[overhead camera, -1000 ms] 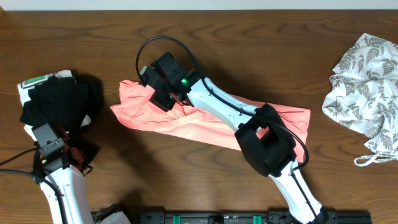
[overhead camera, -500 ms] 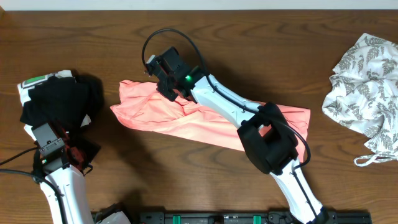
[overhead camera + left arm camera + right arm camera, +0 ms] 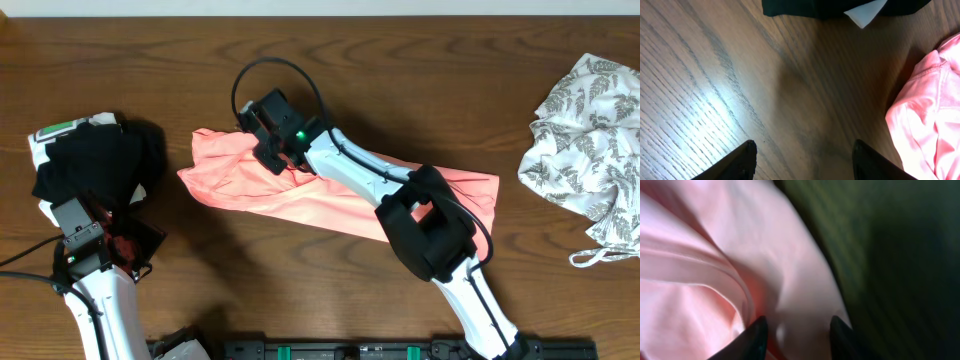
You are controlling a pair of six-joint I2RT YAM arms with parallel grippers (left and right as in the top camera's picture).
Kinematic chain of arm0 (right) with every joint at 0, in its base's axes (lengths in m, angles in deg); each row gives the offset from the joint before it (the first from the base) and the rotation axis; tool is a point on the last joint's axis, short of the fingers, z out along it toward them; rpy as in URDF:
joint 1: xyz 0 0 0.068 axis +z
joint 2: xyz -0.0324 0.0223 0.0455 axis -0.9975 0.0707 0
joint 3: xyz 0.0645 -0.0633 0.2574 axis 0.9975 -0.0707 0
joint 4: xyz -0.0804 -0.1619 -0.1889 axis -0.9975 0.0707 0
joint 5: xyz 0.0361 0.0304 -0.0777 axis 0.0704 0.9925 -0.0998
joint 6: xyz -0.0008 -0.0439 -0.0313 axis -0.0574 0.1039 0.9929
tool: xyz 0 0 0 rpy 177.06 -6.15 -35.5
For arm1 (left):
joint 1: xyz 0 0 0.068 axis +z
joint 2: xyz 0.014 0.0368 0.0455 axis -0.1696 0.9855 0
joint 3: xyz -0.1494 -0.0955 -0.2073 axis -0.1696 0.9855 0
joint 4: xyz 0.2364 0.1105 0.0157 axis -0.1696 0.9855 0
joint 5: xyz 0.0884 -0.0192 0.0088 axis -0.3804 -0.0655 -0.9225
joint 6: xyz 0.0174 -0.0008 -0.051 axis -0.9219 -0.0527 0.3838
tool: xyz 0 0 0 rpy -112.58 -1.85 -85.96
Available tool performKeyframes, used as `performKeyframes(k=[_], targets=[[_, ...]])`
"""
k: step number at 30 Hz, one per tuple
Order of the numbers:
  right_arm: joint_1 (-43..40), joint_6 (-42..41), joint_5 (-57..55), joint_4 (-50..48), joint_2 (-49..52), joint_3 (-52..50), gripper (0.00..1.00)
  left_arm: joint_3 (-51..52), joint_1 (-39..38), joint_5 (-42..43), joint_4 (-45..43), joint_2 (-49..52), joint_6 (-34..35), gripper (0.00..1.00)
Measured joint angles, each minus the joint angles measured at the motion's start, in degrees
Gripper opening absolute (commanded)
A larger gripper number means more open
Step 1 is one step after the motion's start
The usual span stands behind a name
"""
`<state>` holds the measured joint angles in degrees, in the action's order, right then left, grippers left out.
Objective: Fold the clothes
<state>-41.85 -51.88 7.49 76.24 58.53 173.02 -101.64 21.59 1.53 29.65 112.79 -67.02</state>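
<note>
Pink garment (image 3: 235, 180) lies mid-counter as a long band, upper-left to lower-right, partly folded lengthwise w/ ridges near its left end. Likely laid along its length so the next fold can go end to end.

R claw (image 3: 272, 155) is at the upper-left part of the pink cloth, arm stretched diagonally over the garment. In the wrist view the R claw (image 3: 797, 335) has its jaws parted, straddling a raised fold of fabric. Released, no pinch seen, though the frame is blurred. Judgement: it's low on the cloth to pick up or flatten that edge. Reaching across the garment keeps the arm off the other piles.

L claw (image 3: 125, 245) is at the front-left, just below the black garment pile (image 3: 100, 160). In its wrist view the L claw (image 3: 805, 160) is released, w/ bare counter (image 3: 740, 90) between the jaws and nothing held. The pink edge shows at the right of that view. Judgement: parked, staying clear while R works, but close enough to help w/ the left end.

Black pile is bunched at far left w/ a white bit poking out, probably set aside. Can't tell if it's folded. Leaf-print garment (image 3: 590, 150) is crumpled at far right, well apart from the pink, not yet folded.

Progress: pink one mid-fold, at least the print one left. Risk: thin fabric may slip or drag and undo the ridge.
</note>
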Motion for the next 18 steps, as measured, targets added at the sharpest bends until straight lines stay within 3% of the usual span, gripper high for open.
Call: performKeyframes(k=[7, 18], targets=[[0.0, -0.1, 3.0, 6.0, 1.1, 0.7, 0.38, 0.0, 0.0, 0.3, 0.0, 0.0, 0.0, 0.62], [2.3, 0.0, 9.0, 17.5, 0.1, 1.9, 0.40, 0.0, 0.0, 0.3, 0.0, 0.0, 0.0, 0.66]])
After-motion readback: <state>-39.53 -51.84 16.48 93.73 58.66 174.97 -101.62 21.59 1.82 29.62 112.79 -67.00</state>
